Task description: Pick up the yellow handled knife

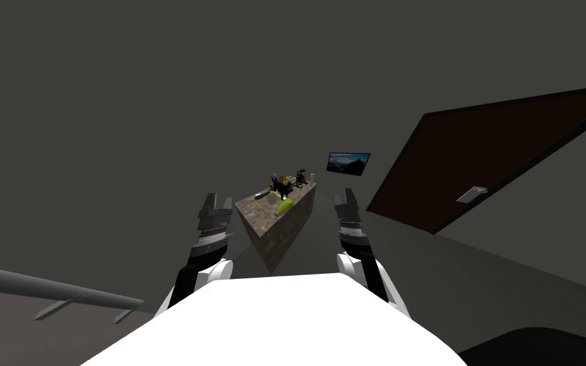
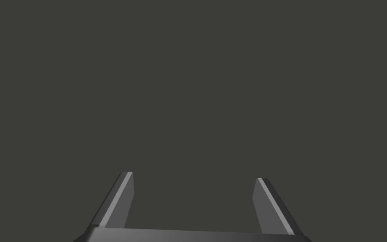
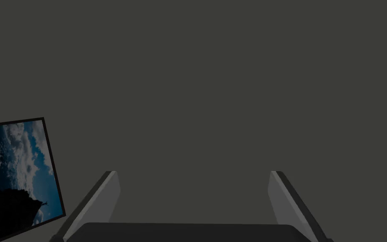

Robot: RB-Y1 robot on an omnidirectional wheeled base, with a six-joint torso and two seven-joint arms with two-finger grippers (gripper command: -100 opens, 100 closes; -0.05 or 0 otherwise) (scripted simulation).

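- Left end effector (image 1: 216,204) and right end effector (image 1: 347,197) hover short of the table (image 1: 252,215), fingers apart, holding nothing.
- Yellow handled knife (image 1: 262,206), a thin sliver, lies near the table's left edge, beside a green object (image 1: 284,207).

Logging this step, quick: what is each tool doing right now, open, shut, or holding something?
Left tool: open, holding nothing.
Right tool: open, holding nothing.
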